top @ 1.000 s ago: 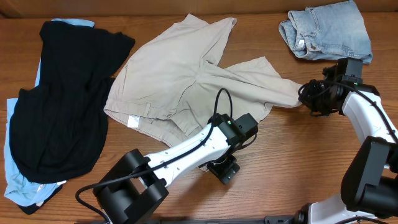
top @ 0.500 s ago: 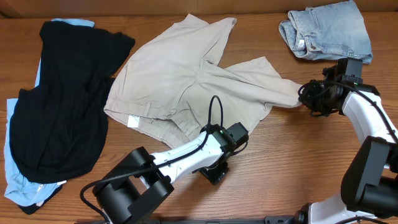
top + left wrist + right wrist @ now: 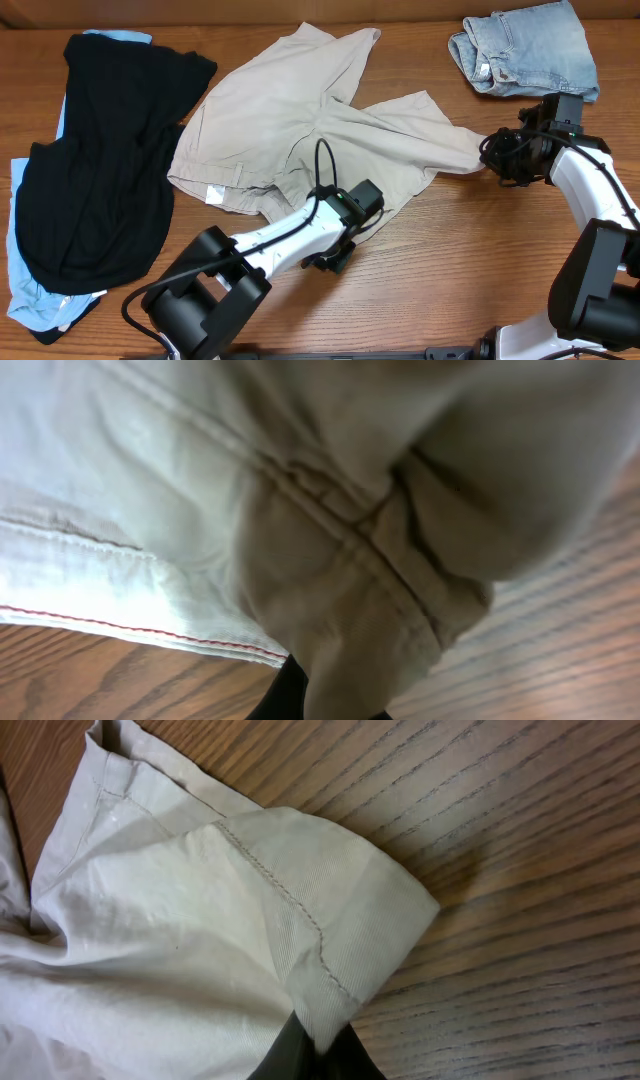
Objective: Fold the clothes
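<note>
The beige khaki shorts (image 3: 300,120) lie spread at the table's middle, with the small white label (image 3: 212,195) at their near-left edge. My left gripper (image 3: 322,258) sits at the shorts' near edge. In the left wrist view the left gripper (image 3: 330,708) is shut on a fold of khaki cloth (image 3: 360,560) beside a seam. My right gripper (image 3: 492,152) holds the shorts' right leg end. In the right wrist view the right gripper (image 3: 320,1058) is pinched on the stitched hem corner (image 3: 330,920).
A black garment (image 3: 100,170) lies over a pale-blue one (image 3: 25,290) at the left. Faded denim shorts (image 3: 525,50) sit at the back right, just beyond the right arm. Bare wood table (image 3: 460,260) shows along the front.
My left gripper has slid left and back to the shorts' near edge and closed from open onto the cloth. The right arm and the garments have not moved.
</note>
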Controlling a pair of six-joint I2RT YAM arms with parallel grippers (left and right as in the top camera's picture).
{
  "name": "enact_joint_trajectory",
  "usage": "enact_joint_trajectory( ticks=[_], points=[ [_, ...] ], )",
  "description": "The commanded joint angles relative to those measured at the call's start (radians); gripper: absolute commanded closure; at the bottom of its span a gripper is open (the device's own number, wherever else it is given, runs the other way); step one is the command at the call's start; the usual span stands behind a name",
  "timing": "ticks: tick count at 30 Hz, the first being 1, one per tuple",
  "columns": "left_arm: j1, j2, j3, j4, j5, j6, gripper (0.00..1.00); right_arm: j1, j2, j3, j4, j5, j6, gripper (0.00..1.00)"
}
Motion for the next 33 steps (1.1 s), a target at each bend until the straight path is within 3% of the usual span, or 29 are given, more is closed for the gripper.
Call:
enact_joint_trajectory(
  ticks=[1, 11, 19, 26, 33],
  points=[
    [0.040, -0.007, 0.017, -0.026, -0.010, -0.054, 0.96, -0.002, -0.032, 0.043, -0.009, -0.005, 0.002, 0.96],
    [0.186, -0.212, 0.280, -0.330, -0.144, -0.075, 0.96, -0.021, -0.173, 0.214, -0.245, -0.004, 0.002, 0.96],
    [0.215, -0.494, 0.436, -0.383, -0.296, -0.074, 0.96, -0.065, -0.281, 0.265, -0.357, -0.005, 0.002, 0.96],
    [0.235, -0.686, 0.443, -0.428, -0.403, -0.076, 0.96, -0.103, -0.412, 0.265, -0.439, -0.005, 0.001, 0.96],
    [0.275, -0.853, 0.443, -0.473, -0.451, -0.168, 0.96, -0.115, -0.579, 0.275, -0.487, 0.014, -0.007, 0.96]
  ],
)
